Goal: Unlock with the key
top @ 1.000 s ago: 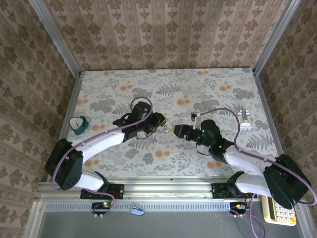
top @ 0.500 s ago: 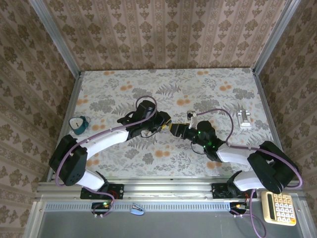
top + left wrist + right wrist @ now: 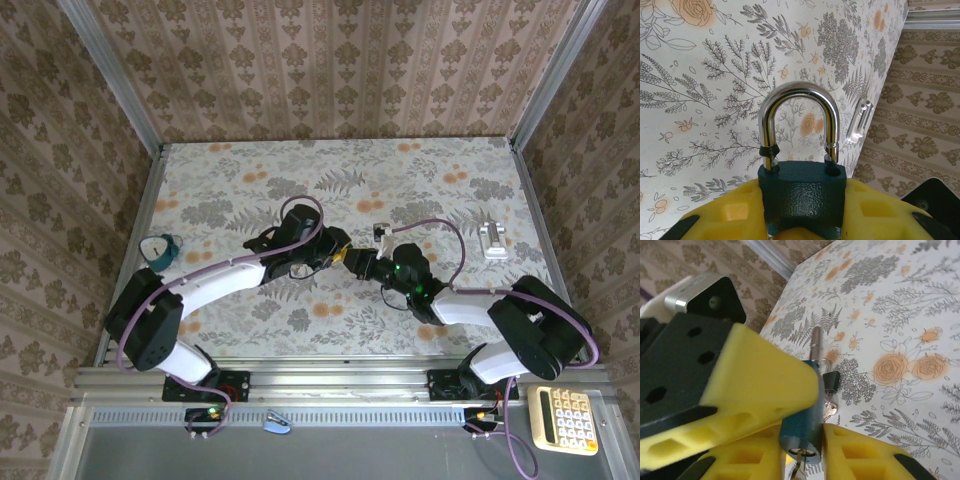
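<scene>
- The left gripper (image 3: 337, 250) pinches the blue body of the padlock (image 3: 802, 195) between its yellow fingers (image 3: 730, 215), near the centre of the table (image 3: 430, 180).
- The shackle (image 3: 799, 95) points to 12 o'clock in the left wrist view, with only the left leg seated in the body.
- In the right wrist view, the key (image 3: 801, 463) sits in the keyhole at the body's 6 o'clock end.
- The right gripper (image 3: 358, 262) lies at 4 o'clock of the left gripper, and its pads (image 3: 865, 455) flank the key.
- The pads do not press on the key yet.

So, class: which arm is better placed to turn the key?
Right. The right gripper flanks the key sticking out of the padlock; the left gripper is busy clamping its body.
</scene>
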Controlling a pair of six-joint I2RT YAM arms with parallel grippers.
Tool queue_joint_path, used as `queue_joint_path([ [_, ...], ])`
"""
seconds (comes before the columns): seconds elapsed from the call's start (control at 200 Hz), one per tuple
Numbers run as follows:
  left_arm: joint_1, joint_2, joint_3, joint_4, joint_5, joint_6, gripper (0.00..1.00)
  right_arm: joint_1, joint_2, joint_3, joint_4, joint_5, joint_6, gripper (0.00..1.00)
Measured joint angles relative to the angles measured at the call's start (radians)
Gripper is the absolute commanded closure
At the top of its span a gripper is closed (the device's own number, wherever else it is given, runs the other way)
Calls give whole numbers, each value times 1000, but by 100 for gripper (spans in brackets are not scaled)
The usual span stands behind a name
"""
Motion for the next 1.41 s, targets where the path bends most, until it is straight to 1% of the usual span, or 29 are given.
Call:
queue_joint_path([
  [0.055,0,1,0,1,-5,0,76,0,1,0,0,5,-5,90],
  [0.275,4,-5,-9,2,-12,10,59,3,-8,5,-28,3,-25,97],
  [0.4,15,-60,-42,4,8,28,55,12,-59,5,-72,-8,-38,98],
  [0.625,116,-218,-75,-18,-2,112,53,5,-205,5,-239,-23,-105,98],
  [0.82,165,-292,-73,-94,18,257,52,-5,-333,5,-373,-76,-186,98],
  [0.955,177,-280,-45,-169,64,375,52,-13,-389,5,-432,-130,-233,98],
  [1.095,173,-242,21,-216,122,481,52,-17,-406,5,-475,-175,-268,98],
  [1.3,132,-168,101,-243,172,578,52,-23,-420,7,-517,-237,-299,98],
  [1.405,111,-134,135,-283,186,616,53,-29,-439,7,-525,-256,-308,98],
])
